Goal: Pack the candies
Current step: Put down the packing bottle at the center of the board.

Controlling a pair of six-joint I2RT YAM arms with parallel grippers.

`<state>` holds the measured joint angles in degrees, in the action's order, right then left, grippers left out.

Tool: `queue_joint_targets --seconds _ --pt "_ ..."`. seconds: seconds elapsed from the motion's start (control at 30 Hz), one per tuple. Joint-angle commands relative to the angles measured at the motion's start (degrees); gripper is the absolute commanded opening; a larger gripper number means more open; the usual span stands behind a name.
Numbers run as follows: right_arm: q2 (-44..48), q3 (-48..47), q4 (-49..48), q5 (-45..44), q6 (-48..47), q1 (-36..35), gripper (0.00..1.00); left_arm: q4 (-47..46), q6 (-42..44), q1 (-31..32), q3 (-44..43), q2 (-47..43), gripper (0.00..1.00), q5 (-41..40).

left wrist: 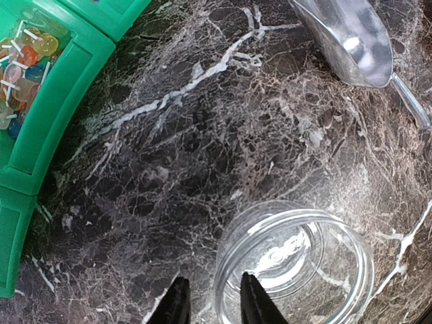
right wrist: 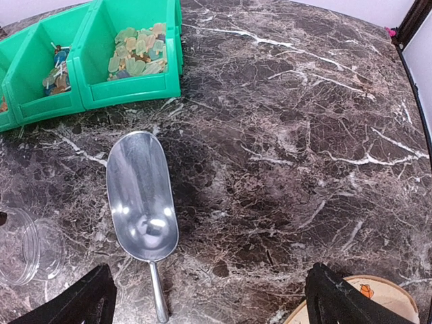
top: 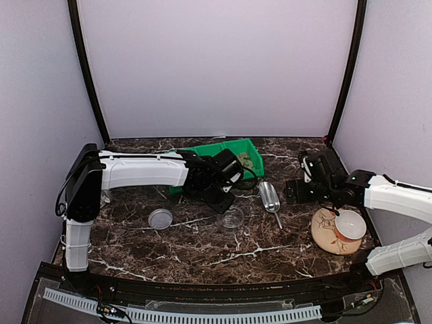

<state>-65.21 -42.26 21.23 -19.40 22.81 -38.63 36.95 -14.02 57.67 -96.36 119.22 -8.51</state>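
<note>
- Many candies (right wrist: pixel 138 50) in pale green, yellow and orange fill the rightmost compartment of a green bin (right wrist: pixel 128 91). The next compartment to the left holds a smaller heap with blue and orange pieces.
- The bin sits at the far edge of the marble table (top: pixel 202 260), about midway along it.
- Only the wrist views show the bin's dividers; from above, the candies are just a speckled patch at the bin's right end.
- The left wrist view catches one compartment in its top left corner, with red, orange, yellow and blue candies.
- A metal scoop (right wrist: pixel 142 199) lies empty just in front of the bin's right end, bowl toward the bin and handle toward the near edge.
- A clear jar (left wrist: pixel 297 263) stands upright and open near the table's centre, left of the scoop.
- The left gripper (left wrist: pixel 214 307) is narrowly parted. One finger is outside the jar's wall and one inside, with a gap visible on either side of the rim.
- Only the top view shows a clear round lid (top: pixel 160 218) lying flat, left of the jar and apart from it.
- The right gripper (right wrist: pixel 209 304) hangs with its jaws wide apart, holding nothing, to the right of the scoop.
- A tan saucer (top: pixel 324 237) with a brown leaf-like pattern sits by the right edge and carries a white cup (top: pixel 351 225); the cup shows only from above.
</note>
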Motion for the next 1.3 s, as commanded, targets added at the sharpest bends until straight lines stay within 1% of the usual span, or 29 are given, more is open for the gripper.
queue_joint_targets --seconds 0.0,0.2,0.3,0.47,0.67,0.8,0.9,0.97,1.1,1.27 --pt "0.1 0.5 -2.3 0.5 0.3 -0.3 0.98 1.3 1.4 0.3 -2.9 1.3 0.27 -3.6" --pt "-0.6 0.5 -2.2 1.2 0.6 -0.4 0.98 2.4 3.0 0.3 -6.8 5.0 0.28 -6.7" --pt "-0.3 0.5 -2.1 1.3 0.6 -0.4 0.98 2.2 3.4 0.2 -8.1 6.0 0.32 -7.4" --pt "-0.4 0.6 -2.5 1.4 0.7 -0.3 0.98 2.0 3.7 -0.7 -11.4 8.4 0.37 -10.8" --pt "-1.5 0.9 -3.1 2.5 1.0 -0.4 0.98 0.1 4.3 -2.8 -14.5 10.7 0.48 -13.2" --pt "-2.0 1.7 -3.7 2.6 1.1 -0.4 0.98 -0.4 4.7 -4.1 -16.1 11.8 0.59 -13.5" --pt "-2.3 3.0 -4.8 3.5 1.3 -0.4 0.98 0.1 4.8 -4.5 -17.8 11.7 0.67 -13.0" --pt "-2.4 4.2 -6.4 4.8 1.3 -0.4 0.98 2.3 4.7 -4.5 -20.4 11.5 0.71 -11.5" --pt "-2.9 6.5 -8.6 7.9 1.5 -0.5 0.98 4.0 4.2 -4.5 -21.6 8.7 0.79 -8.0" --pt "-4.7 7.4 -9.3 8.9 1.9 -1.3 0.98 4.7 4.0 -4.5 -19.2 2.9 0.83 -6.7"
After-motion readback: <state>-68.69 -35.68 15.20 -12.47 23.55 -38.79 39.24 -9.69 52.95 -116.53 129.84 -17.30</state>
